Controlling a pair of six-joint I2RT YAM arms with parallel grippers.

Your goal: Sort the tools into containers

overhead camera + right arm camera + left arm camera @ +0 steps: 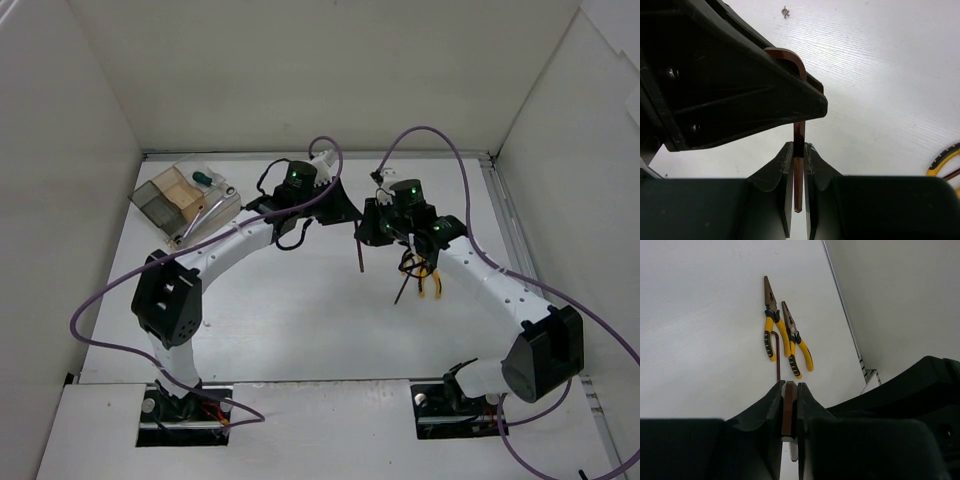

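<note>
From above, the left gripper (345, 212) and right gripper (372, 228) meet mid-frame over a matte white table (300, 330) boxed in by plain white wall panels (300, 70). A thin brown L-shaped metal rod (361, 255) juts from between them. At upper left, clear and brown-tinted plastic boxes (160, 205) carry a green-handled screwdriver (203, 178) and a silver wrench (205, 215). Yellow-handled pliers (432, 285) and a second thin dark rod (400, 288) lie right of centre. In the left wrist view, smooth black fingers are pressed tight on the brown rod's flat shank, with two needle-nosed pliers beyond on the faintly ribbed surface. In the right wrist view, the fingers are likewise clamped on that rod, whose bend passes behind the other gripper's finger.
</note>
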